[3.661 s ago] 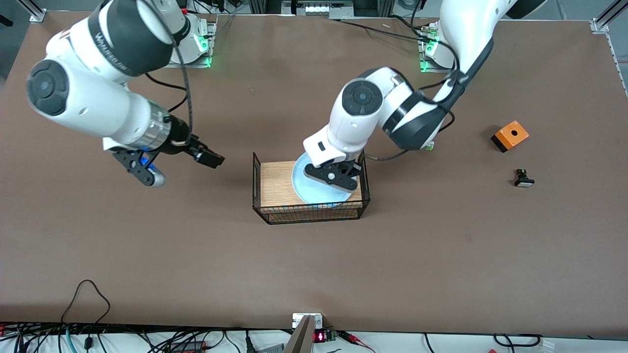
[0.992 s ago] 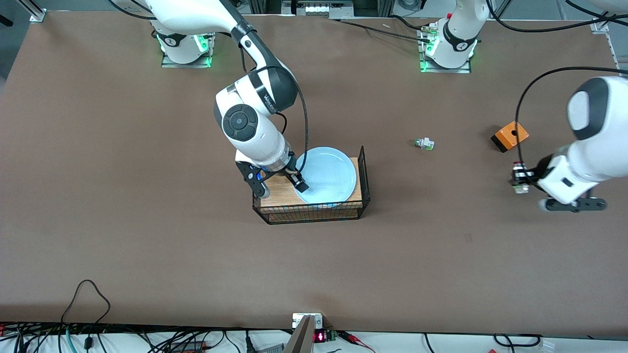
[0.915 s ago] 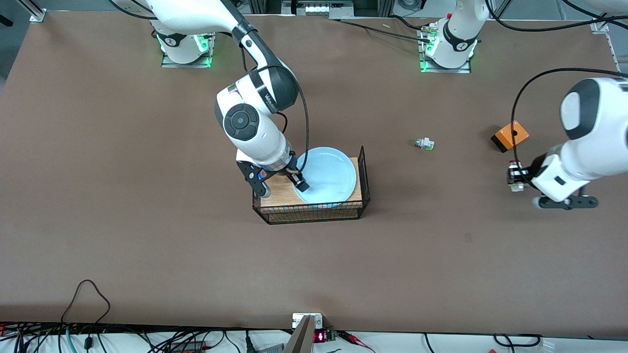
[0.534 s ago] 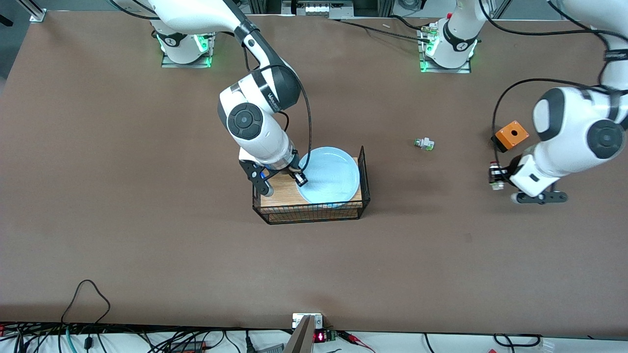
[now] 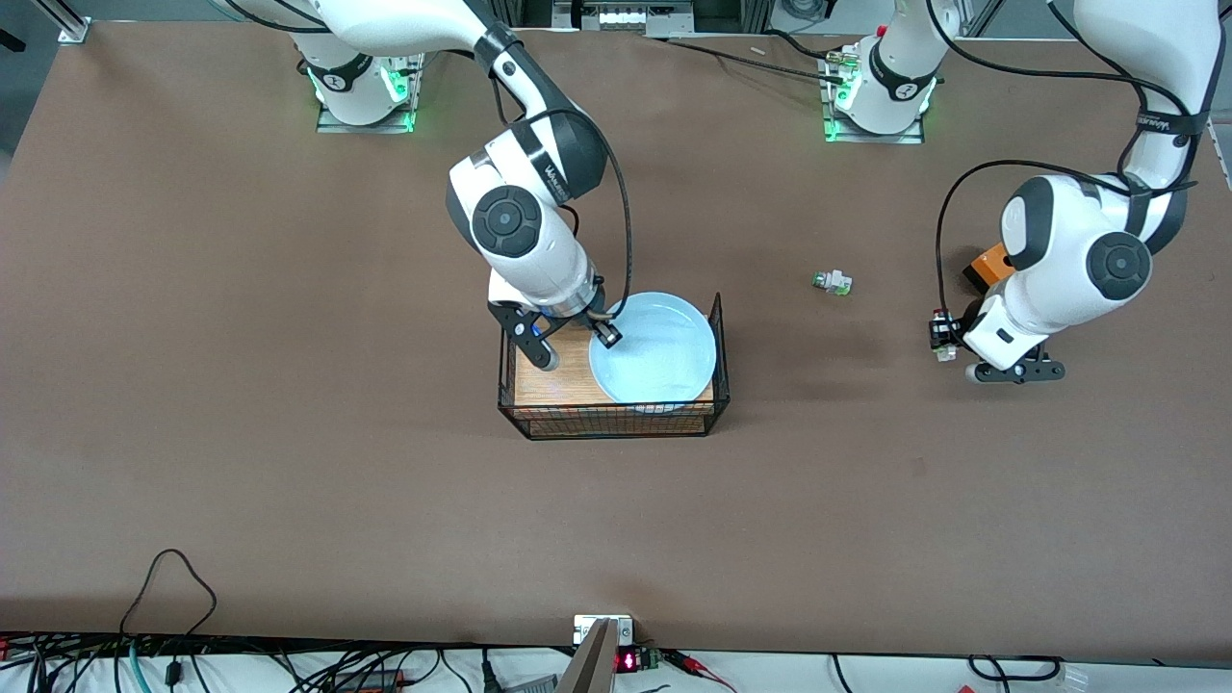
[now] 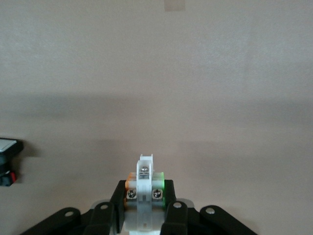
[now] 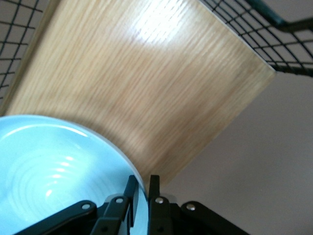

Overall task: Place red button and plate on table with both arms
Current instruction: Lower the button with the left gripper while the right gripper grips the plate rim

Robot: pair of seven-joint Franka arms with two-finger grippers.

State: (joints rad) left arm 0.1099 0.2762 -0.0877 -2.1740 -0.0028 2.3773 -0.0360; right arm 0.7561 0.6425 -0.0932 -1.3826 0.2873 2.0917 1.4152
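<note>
The pale blue plate (image 5: 659, 351) is over the wood top of the wire rack (image 5: 549, 380). My right gripper (image 5: 604, 332) is closing on its rim; the right wrist view shows the rim (image 7: 49, 166) between the right gripper's fingers. My left gripper (image 5: 948, 342) is low over the brown table (image 5: 289, 481) at the left arm's end, shut on the red button (image 5: 940, 339). In the left wrist view my left gripper (image 6: 145, 193) clamps the button's white body (image 6: 145, 181); its red cap just shows.
A white piece with a green cap (image 5: 833, 282) lies on the table between the rack and the left gripper. An orange box (image 5: 987, 262) is partly hidden by the left arm. A black button with a white face (image 6: 7, 147) shows in the left wrist view.
The left arm left the rack, went to the left arm's end, then carried the red button back toward the middle. The right gripper came to the rack, began to close on the plate rim and shifted the plate.
</note>
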